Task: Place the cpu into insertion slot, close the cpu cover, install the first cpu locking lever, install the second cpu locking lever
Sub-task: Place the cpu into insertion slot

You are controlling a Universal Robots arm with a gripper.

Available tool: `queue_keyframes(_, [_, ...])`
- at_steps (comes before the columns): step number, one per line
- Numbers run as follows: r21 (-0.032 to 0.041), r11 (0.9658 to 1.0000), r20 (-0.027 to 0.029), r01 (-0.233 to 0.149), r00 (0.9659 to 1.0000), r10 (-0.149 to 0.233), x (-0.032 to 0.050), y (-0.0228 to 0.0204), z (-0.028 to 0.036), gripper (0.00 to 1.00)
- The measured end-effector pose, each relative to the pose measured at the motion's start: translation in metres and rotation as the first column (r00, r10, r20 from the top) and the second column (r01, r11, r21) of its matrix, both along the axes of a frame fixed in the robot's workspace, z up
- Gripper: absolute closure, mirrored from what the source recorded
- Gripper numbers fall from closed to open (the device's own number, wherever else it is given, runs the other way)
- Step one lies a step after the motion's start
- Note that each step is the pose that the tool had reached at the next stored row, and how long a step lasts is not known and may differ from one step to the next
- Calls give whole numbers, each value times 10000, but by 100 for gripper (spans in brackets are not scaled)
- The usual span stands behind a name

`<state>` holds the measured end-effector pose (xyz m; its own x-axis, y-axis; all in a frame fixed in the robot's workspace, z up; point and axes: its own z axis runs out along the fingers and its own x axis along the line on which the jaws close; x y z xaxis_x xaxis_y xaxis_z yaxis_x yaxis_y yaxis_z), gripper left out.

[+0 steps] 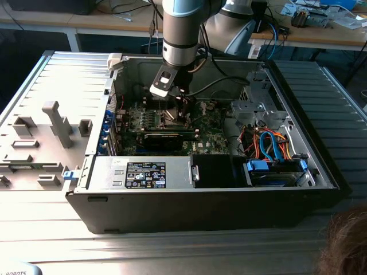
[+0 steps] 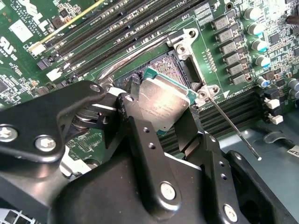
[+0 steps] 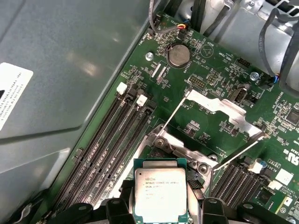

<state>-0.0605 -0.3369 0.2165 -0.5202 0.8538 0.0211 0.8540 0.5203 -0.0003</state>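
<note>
My gripper (image 2: pixel 161 112) is shut on the cpu (image 2: pixel 164 103), a flat square chip with a dull silver top and a green edge. Black fingers (image 2: pixel 136 122) press on two opposite sides of the chip. The cpu (image 3: pixel 160 193) hangs tilted just above the insertion slot (image 2: pixel 164 70), a dark square recess with a silver frame in the green board. The cpu cover (image 3: pixel 214 105) stands swung open behind the slot. Two thin locking levers (image 3: pixel 174 115) (image 3: pixel 239 151) stick up, unlatched. In the exterior view the gripper (image 1: pixel 175 107) is low inside the open computer case.
Long black memory slots (image 3: pixel 117 140) run beside the socket. A row of capacitors (image 2: pixel 243 42) stands on its other side. A black card (image 1: pixel 166 137), a power supply (image 1: pixel 146 175) and a drive bay with coloured cables (image 1: pixel 275 152) fill the case. A person's hair (image 1: pixel 347 240) shows at the exterior view's lower right.
</note>
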Motion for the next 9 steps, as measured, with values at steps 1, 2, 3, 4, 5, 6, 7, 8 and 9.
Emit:
queue_keyframes(1, [0, 10000, 0, 34, 10000, -34, 0, 0, 0, 46])
queue_keyframes(2, [0, 9999, 0, 102, 9999, -102, 0, 0, 0, 46])
queue_keyframes(3, [0, 9998, 0, 184, 9998, -184, 0, 0, 0, 46])
queue_keyframes(4, [0, 9997, 0, 257, 9997, -257, 0, 0, 0, 46])
queue_keyframes(5, [0, 9995, 0, 329, 9995, -329, 0, 0, 0, 46])
queue_keyframes(6, [-1, 9991, 0, 421, 9991, -421, 0, 0, 0, 46])
queue_keyframes(7, [-1, 9986, 0, 521, 9986, -521, 0, 0, -1, 46])
queue_keyframes(8, [-1, 9981, -1, 620, 9981, -620, 0, 0, -1, 46])
queue_keyframes(9, [-1, 9974, 0, 718, 9974, -718, 0, 0, -2, 46])
